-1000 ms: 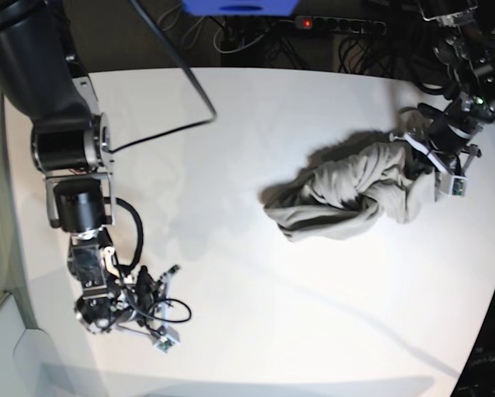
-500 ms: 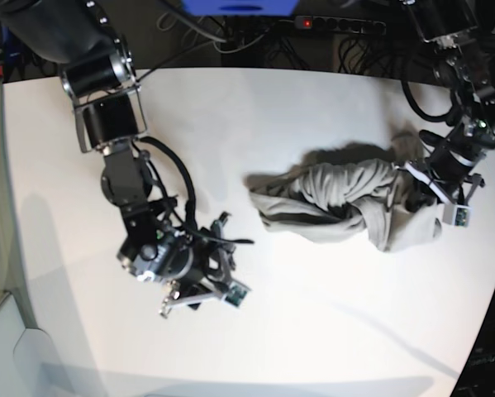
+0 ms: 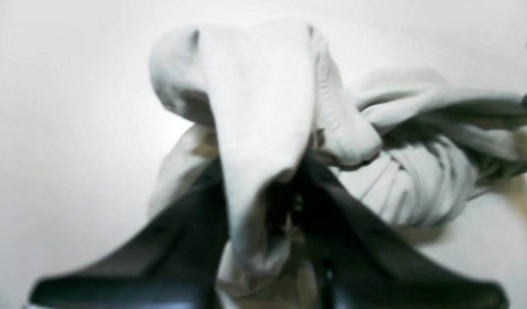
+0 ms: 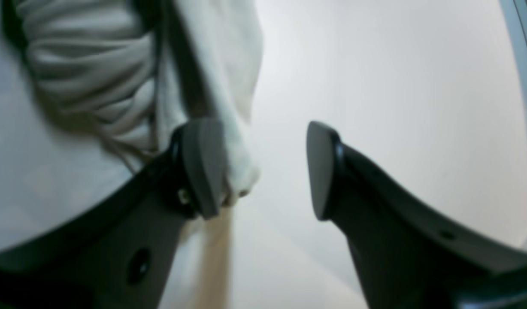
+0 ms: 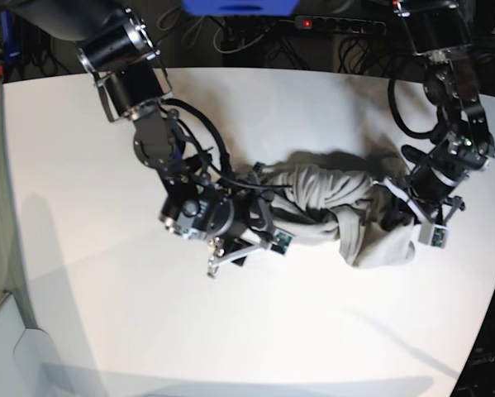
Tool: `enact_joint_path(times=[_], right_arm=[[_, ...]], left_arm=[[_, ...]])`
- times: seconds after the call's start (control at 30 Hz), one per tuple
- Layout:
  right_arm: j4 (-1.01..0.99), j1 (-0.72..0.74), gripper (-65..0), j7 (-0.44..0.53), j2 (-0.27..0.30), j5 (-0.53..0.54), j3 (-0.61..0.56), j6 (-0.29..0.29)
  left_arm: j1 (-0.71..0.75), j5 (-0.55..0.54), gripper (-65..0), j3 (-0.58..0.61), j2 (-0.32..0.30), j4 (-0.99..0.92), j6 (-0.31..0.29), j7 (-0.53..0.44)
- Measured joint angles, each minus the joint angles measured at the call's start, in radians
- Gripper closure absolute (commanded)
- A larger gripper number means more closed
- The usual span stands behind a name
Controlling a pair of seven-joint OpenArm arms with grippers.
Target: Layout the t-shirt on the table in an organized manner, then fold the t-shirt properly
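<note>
Both wrist views are soft with blur. In the left wrist view the left gripper (image 3: 289, 206) is largely buried: cloth of the t-shirt (image 3: 263, 128) drapes over its tips, and the frame's bottom edge cuts the finger bases. The shirt runs off the frame at 3 o'clock. In the right wrist view the shirt is cut off at 11 o'clock, and the right gripper (image 4: 265, 167) loses its finger bases at 6 o'clock. In the base view the shirt's sleeves, collar and tag are lost in the twisted bundle.
</note>
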Motion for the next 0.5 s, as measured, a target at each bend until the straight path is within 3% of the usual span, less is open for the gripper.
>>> enact_joint_path(times=[0.37,0.5], right_arm=[[-0.069,-0.017,-31.1,0.016,-0.025,0.002,-0.03,0.0],[-0.153,0.001,-31.1,0.095,-0.033,-0.002,-0.026,0.0]], left_arm=[[-0.012,-0.001,-0.5,0.023,0.003,0.0,0.0,-0.002],[-0.01,-0.001,-0.5,0.023,0.007,0.0,-0.003,-0.002]])
